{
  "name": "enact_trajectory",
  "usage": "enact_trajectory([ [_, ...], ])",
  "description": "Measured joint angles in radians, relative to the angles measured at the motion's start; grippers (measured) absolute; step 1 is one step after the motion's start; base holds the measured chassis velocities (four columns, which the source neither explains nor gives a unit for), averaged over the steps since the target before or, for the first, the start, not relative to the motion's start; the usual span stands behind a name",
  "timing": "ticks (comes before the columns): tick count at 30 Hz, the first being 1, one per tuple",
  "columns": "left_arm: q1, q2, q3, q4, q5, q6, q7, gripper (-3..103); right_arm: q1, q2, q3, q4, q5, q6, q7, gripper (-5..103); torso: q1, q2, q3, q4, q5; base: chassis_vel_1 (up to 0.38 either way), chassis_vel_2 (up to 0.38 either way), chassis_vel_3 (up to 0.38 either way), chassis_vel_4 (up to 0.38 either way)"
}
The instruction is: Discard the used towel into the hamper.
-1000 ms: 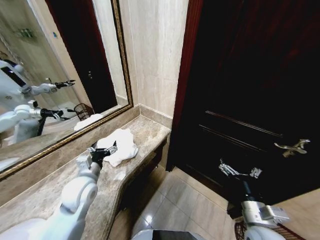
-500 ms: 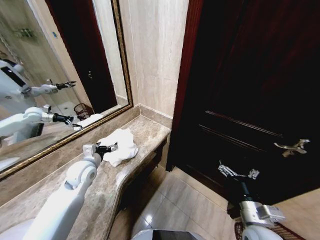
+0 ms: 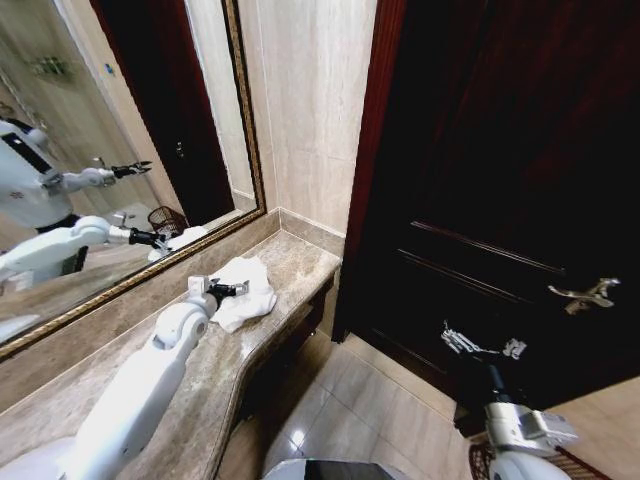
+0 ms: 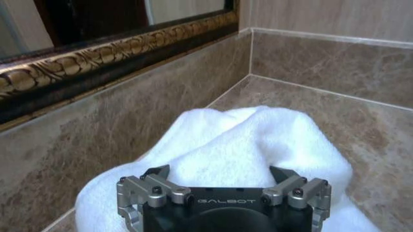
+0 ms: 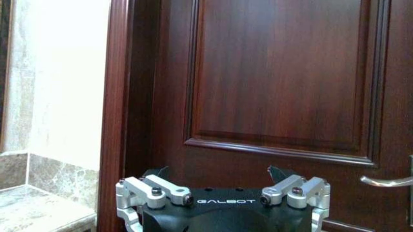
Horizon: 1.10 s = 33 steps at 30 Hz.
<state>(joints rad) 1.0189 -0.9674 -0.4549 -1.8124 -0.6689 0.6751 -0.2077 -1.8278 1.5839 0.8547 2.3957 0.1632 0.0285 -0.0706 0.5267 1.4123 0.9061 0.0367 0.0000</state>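
The towel (image 3: 245,290) lies in a crumpled white heap on the marble counter (image 3: 300,262), a little left of the head view's centre, close under the gilt-framed mirror (image 3: 110,150) and near the counter's far end by the wall corner. Its heap runs roughly along the counter, from the mirror side toward the front edge. The left gripper (image 3: 228,291) sits right at the towel's near edge, pointing into it; in the left wrist view the towel (image 4: 245,154) bulges directly ahead of the gripper (image 4: 219,181), with the fingers spread wide on either side of the cloth and not yet closed on anything. So the towel lies straight in front of that claw, and a short push forward and down looks like all the grasp needs. The right gripper (image 3: 482,346) hangs low at the lower right of the head view, well away from the towel, in front of the dark wooden door (image 3: 500,180) and its handle (image 3: 585,294); its fingers stand apart, holding nothing. The left arm is plainly the nearer one.
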Motion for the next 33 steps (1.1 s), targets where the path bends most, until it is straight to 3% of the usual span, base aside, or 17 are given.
enact_trajectory([
  [22, -0.001, -0.009, 0.026, 0.064, 0.039, -0.001, 0.069, 101, -0.003, 0.017, -0.004, 0.016, -0.005, 0.003, 0.013, 100, 0.0, 0.0, 0.0, 0.0, 0.0, 0.0, 0.0, 0.0, 0.0],
  [25, 0.0, -0.009, 0.024, 0.074, 0.057, -0.005, 0.089, 87, 0.001, 0.019, -0.004, 0.019, 0.002, 0.003, 0.022, 100, 0.0, 0.0, 0.0, 0.0, 0.0001, 0.0, 0.0, 0.0, 0.0],
  [28, 0.005, -0.008, 0.02, 0.075, 0.06, -0.006, 0.101, 87, 0.002, 0.018, -0.004, 0.022, 0.005, 0.001, 0.024, 100, 0.0, 0.0, 0.0, 0.0, 0.0001, 0.0, 0.0, 0.0, 0.0],
  [29, 0.006, -0.008, 0.018, 0.075, 0.06, -0.007, 0.105, 76, 0.002, 0.018, -0.004, 0.024, 0.005, 0.001, 0.025, 100, 0.0, 0.0, 0.0, 0.0, 0.0001, 0.0, 0.0, 0.0, 0.0],
  [30, 0.006, -0.008, 0.018, 0.075, 0.06, -0.007, 0.105, 76, 0.002, 0.018, -0.004, 0.024, 0.005, 0.001, 0.025, 100, 0.0, 0.0, 0.0, 0.0, 0.0001, 0.0, 0.0, 0.0, 0.0],
  [33, 0.01, -0.007, 0.014, 0.076, 0.06, -0.01, 0.112, 59, 0.001, 0.02, -0.004, 0.025, 0.005, 0.001, 0.025, 100, 0.0, 0.0, 0.0, 0.0, 0.0, 0.0, 0.0, 0.0, 0.0],
])
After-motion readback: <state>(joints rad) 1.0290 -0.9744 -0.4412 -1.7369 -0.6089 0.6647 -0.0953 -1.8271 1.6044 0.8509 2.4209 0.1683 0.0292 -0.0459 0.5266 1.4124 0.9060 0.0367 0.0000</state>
